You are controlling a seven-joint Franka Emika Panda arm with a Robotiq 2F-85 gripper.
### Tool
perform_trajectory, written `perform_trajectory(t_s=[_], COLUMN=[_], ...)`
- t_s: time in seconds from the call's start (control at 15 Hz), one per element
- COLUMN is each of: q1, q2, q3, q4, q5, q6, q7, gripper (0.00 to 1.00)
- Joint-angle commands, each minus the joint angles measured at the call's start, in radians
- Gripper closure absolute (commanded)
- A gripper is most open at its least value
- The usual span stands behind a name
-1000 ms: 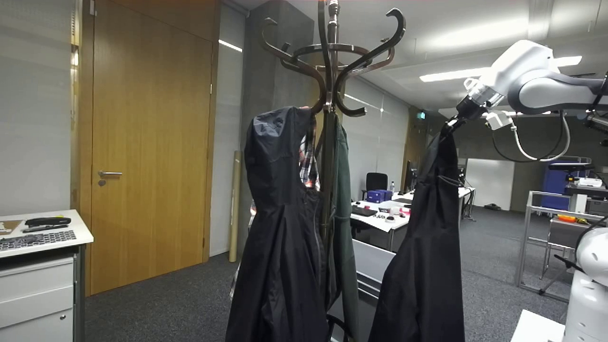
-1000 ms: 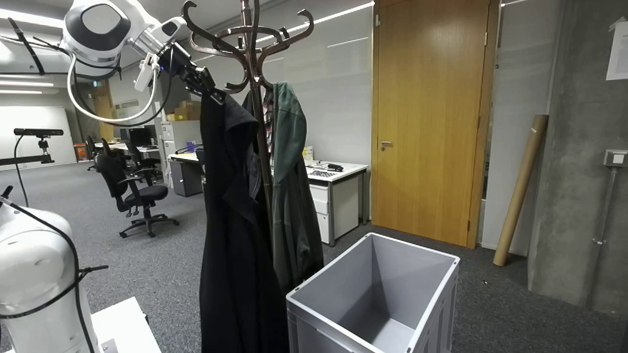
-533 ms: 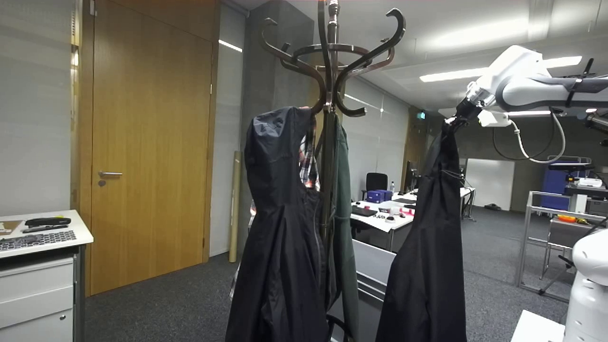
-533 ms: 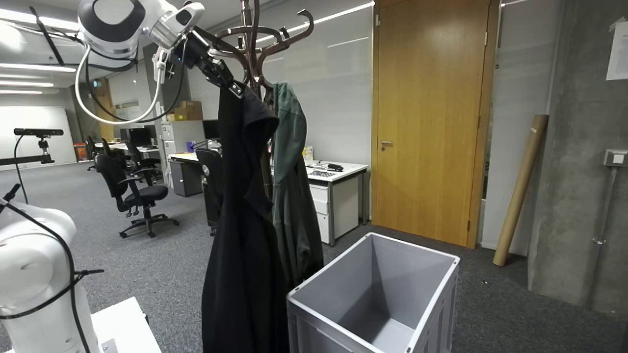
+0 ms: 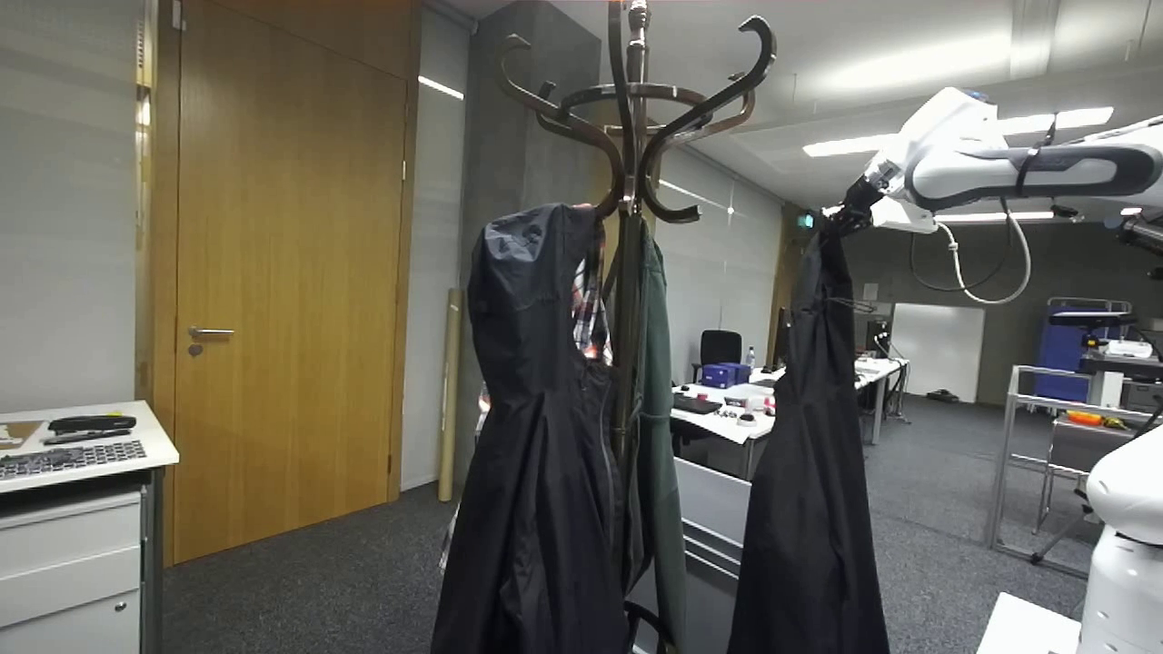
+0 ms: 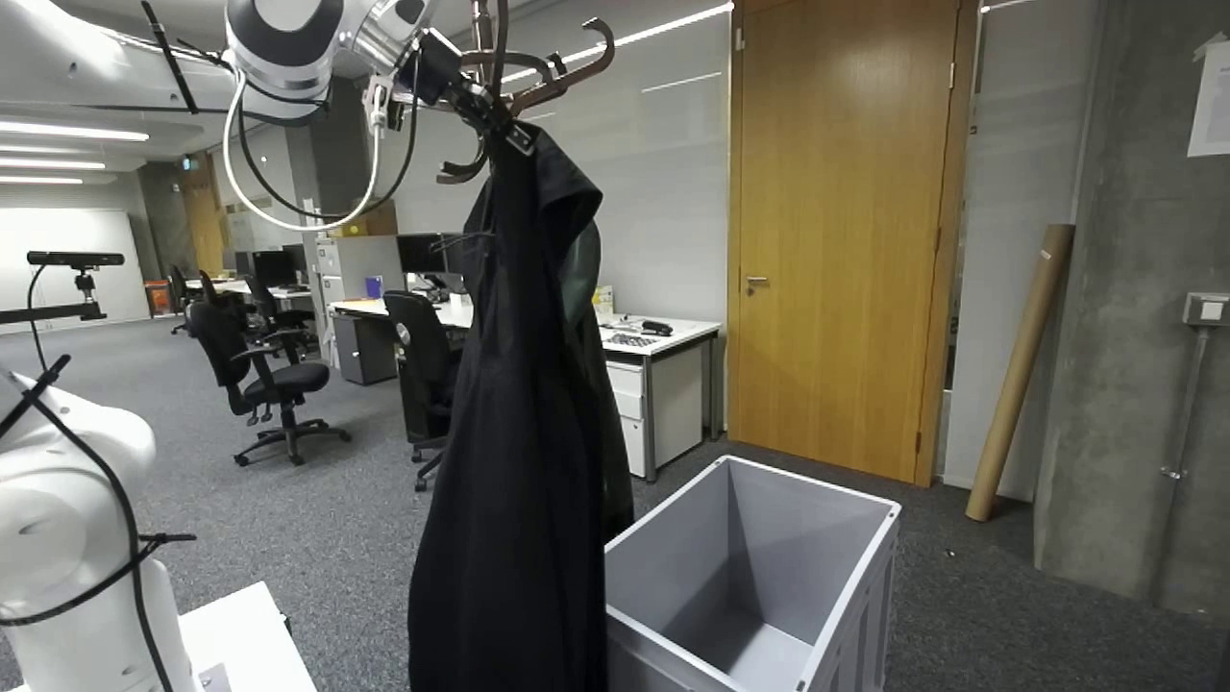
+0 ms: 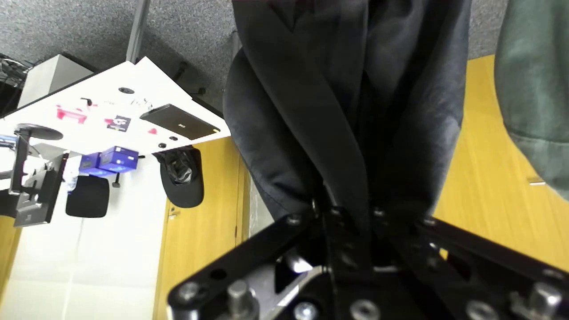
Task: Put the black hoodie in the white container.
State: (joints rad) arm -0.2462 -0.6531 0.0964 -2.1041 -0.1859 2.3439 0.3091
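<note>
Limp black hoodie point(image 6: 509, 442) beside open grey container point(image 6: 788, 548)

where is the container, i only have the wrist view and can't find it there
Observer: In an exterior view the container is just to the picture's right of the black hoodie, which hides part of its rim.
Operator: ok, and what's next to it on its other side, anything it's snagged on
Observer: I can't vouch for its lower end, but in an exterior view a gap shows between it and the coat rack.
Operator: anything else around i might mix it up with
Observer: Yes, in an exterior view another black hooded jacket hangs on that rack.
</note>
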Motion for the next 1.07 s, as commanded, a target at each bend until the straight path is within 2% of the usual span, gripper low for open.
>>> perform_trajectory(t_s=[0.0, 0.47, 0.73, 0.8, 1.0], q1=[-0.062, -0.106, -0.088, -0.120, -0.125], q2=[0.138, 0.350, 0.471, 0.498, 0.575], q3=[0.016, 0.018, 0.011, 0.035, 0.033], q4=[0.174, 0.396, 0.536, 0.568, 0.663], q5=[-0.056, -0.171, -0.286, -0.301, -0.387], q6=[0.063, 0.053, 0.024, 0.019, -0.012], q7=[0.094, 0.292, 0.444, 0.473, 0.574], gripper=[0.99, 0.99, 0.99, 0.99, 0.99])
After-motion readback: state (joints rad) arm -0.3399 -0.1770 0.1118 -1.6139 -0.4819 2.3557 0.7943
